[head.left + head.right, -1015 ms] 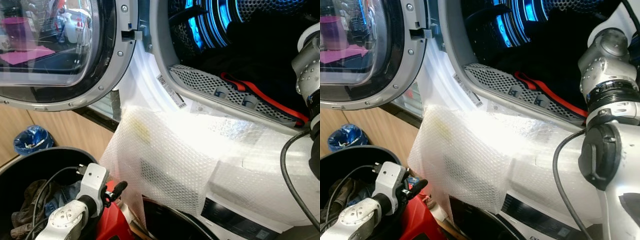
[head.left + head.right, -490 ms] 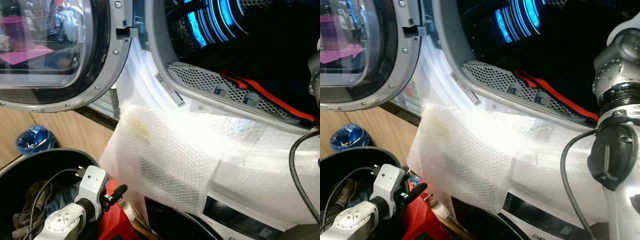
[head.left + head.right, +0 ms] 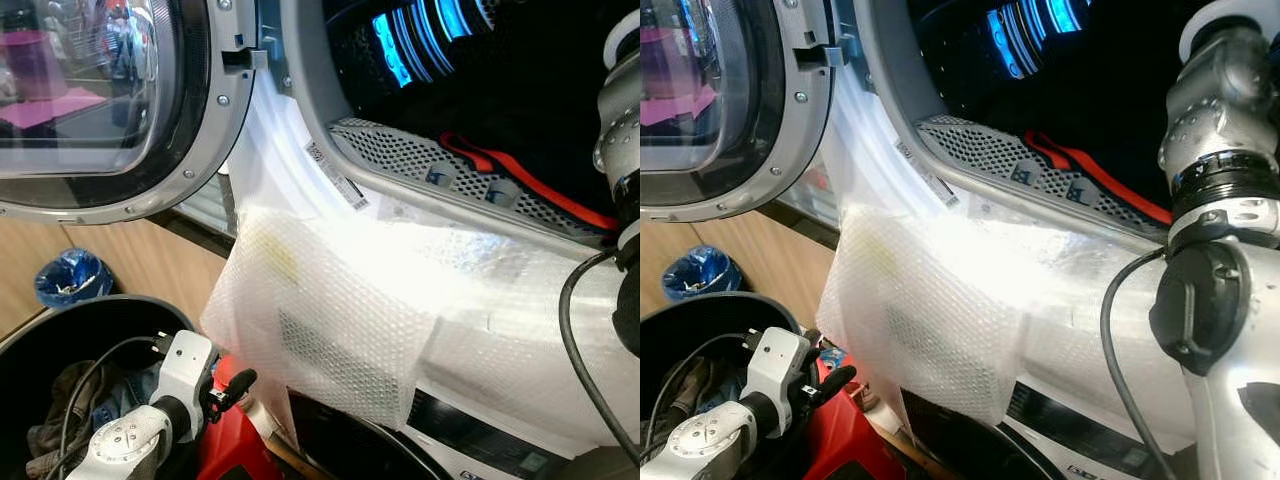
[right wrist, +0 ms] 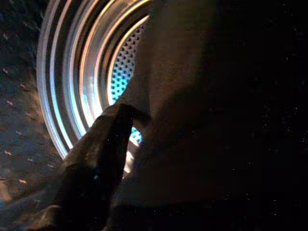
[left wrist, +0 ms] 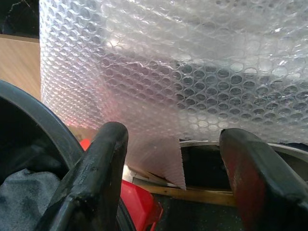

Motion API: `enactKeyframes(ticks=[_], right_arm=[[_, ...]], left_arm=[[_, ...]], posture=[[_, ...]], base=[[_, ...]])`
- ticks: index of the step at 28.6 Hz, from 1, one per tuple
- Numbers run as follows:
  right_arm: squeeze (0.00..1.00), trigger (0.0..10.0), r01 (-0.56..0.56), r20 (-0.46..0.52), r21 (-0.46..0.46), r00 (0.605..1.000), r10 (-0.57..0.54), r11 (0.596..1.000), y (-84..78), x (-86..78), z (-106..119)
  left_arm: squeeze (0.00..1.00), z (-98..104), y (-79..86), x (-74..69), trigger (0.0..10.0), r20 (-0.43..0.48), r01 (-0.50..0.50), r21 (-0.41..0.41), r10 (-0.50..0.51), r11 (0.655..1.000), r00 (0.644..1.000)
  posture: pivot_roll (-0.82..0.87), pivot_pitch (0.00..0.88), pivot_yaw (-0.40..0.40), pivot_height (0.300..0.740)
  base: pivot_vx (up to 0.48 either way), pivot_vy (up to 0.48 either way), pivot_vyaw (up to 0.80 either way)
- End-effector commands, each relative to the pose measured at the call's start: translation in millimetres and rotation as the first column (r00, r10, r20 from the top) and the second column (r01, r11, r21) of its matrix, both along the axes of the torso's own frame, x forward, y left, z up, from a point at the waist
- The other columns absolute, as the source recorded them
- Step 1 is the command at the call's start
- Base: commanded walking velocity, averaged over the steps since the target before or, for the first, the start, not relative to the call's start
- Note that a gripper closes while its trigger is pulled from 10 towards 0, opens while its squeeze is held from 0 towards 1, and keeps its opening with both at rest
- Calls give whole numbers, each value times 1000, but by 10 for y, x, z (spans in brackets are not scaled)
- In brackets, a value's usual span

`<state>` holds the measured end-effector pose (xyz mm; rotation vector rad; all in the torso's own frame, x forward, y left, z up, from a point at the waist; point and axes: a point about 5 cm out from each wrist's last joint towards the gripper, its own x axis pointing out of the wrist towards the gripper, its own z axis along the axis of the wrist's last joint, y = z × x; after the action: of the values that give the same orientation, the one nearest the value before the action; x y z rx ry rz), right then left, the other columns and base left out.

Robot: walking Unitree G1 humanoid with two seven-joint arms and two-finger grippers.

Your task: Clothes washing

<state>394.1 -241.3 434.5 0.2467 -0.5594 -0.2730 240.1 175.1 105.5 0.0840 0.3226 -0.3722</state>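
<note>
Here the washer (image 3: pixel 330 150) stands open, its round door (image 3: pixel 110 110) swung out to the robot's left and its drum (image 3: pixel 420 40) lit blue inside. Bubble wrap (image 3: pixel 330 310) drapes over the machine's front below the opening.

The right arm (image 3: pixel 1220 250) reaches up and forward into the drum, wrist joint high at the right edge of the head views, a black cable (image 3: pixel 1120 340) looping beside it. In the right wrist view the right hand (image 4: pixel 125 159) sits deep in the drum, one black finger (image 4: pixel 96 163) pressed against a dark cloth (image 4: pixel 202 120) that covers most of the picture. The other finger is hidden, so I cannot tell whether the hand has hold of the cloth or how far it is open. More dark laundry with a red strap (image 3: pixel 520 180) lies just inside the drum's lower rim.

The left arm (image 3: pixel 150 420) hangs low over a black basket (image 3: pixel 60 330) holding clothes (image 3: pixel 60 420), beside something red (image 3: pixel 230 450). The left hand (image 5: pixel 178 159) is wide open and holds nothing, its fingers (image 5: pixel 96 168) pointing at the wrap's lower edge. A blue bag (image 3: pixel 70 280) lies on the floor near the wooden panel (image 3: pixel 150 260).
</note>
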Motion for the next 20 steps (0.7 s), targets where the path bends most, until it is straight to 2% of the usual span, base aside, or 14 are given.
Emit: enactKeyframes(ticks=[1,3,6,10,12,14,15,16,17,18,19,20], right_arm=[[1000,10000,50,37,-40,998,-48,998,-39,-80,172],[1000,10000,13,-53,-123,998,-20,992,53,-8,95],[1000,10000,-92,-94,-256,993,70,962,285,56,71],[1000,10000,-112,-34,-243,994,107,963,337,30,145],[1000,10000,-155,-28,-301,988,154,941,419,25,184],[1000,10000,-207,-72,-364,978,194,908,503,47,157],[1000,10000,-196,-75,-363,981,181,911,498,49,155],[1000,10000,-169,-76,-362,985,152,916,475,46,163],[1000,10000,-42,-66,-305,998,23,951,323,20,186],[1000,10000,17,-65,-274,997,-36,962,248,4,192],[1000,10000,178,-54,-198,980,-192,964,34,-58,202],[1000,10000,281,-27,-162,957,-289,946,-87,-119,233]], left_arm=[[0,-65,-27,-33,10000,-45,15,-8,-16,1000,999],[0,-68,-36,-23,10000,-49,21,-6,-22,1000,999],[0,-67,-46,-18,10000,-50,29,-8,-30,1000,998],[0,-62,-52,-17,10000,-48,26,-7,-27,1000,999],[0,-59,-42,-26,10000,-45,16,-7,-16,1000,999],[0,-60,-35,-31,10000,-46,13,-7,-13,1000,999],[0,-60,-35,-31,10000,-46,12,-6,-12,1000,999],[0,-60,-35,-30,10000,-47,12,-7,-12,1000,999],[0,-59,-33,-26,10000,-48,10,-4,-11,1000,999],[0,-59,-31,-25,10000,-48,9,-4,-10,1000,999],[0,-63,-25,-15,10000,-47,-3,-2,3,1000,999],[0,-65,-17,-6,10000,-45,-14,0,14,1000,999]], posture=[[140,101,-32,740],[137,97,-36,740],[138,96,-37,740],[151,98,-44,740],[154,96,-46,740],[153,97,-45,740],[154,95,-46,740],[154,96,-46,740],[153,96,-45,740],[153,96,-45,740],[148,97,-46,740],[148,97,-46,740]], base=[[0,0,0],[0,0,0],[0,0,0],[0,0,0],[0,0,0],[0,0,0],[0,0,0],[0,0,0],[0,0,0],[0,0,0],[0,0,0],[0,0,0]])
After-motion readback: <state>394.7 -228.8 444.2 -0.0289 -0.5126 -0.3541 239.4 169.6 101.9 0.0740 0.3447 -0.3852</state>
